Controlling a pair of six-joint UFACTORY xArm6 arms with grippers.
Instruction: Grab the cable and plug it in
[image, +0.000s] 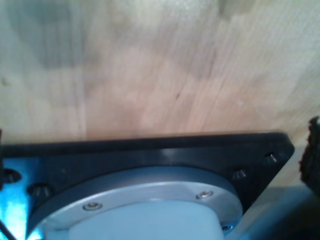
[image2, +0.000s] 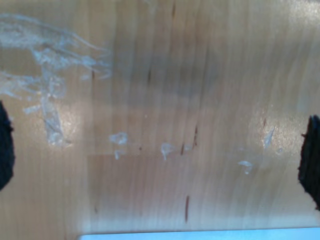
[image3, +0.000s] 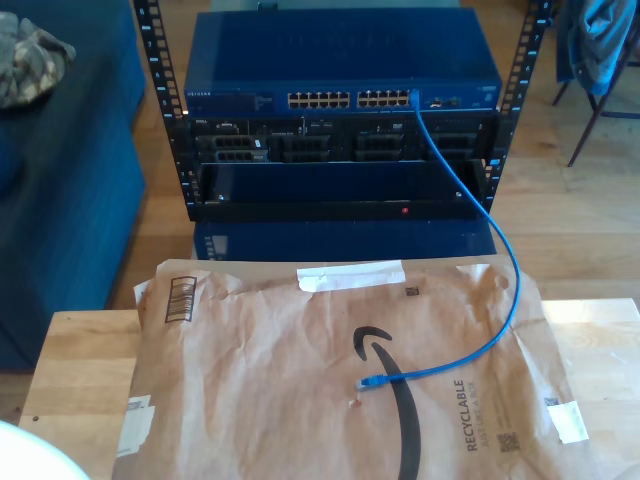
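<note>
One cable (image3: 478, 215) end plugged | other end on paper mailer (image3: 280, 400)

**Open paper top, rack blocks the back**

Flat brown paper mailer (image3: 300, 380) over wooden table (image3: 75, 360) lies open from above; thin blue network cable (image3: 490, 260) arcs across exterior view's right; blue-black server rack (image3: 340, 120) walls off far side.

A large brown paper mailing envelope (image3: 330, 380) covers the pale wooden table (image3: 75, 370). At twelve o'clock beyond it stands a blue network switch (image3: 340, 60) in a black rack (image3: 340, 180).
</note>
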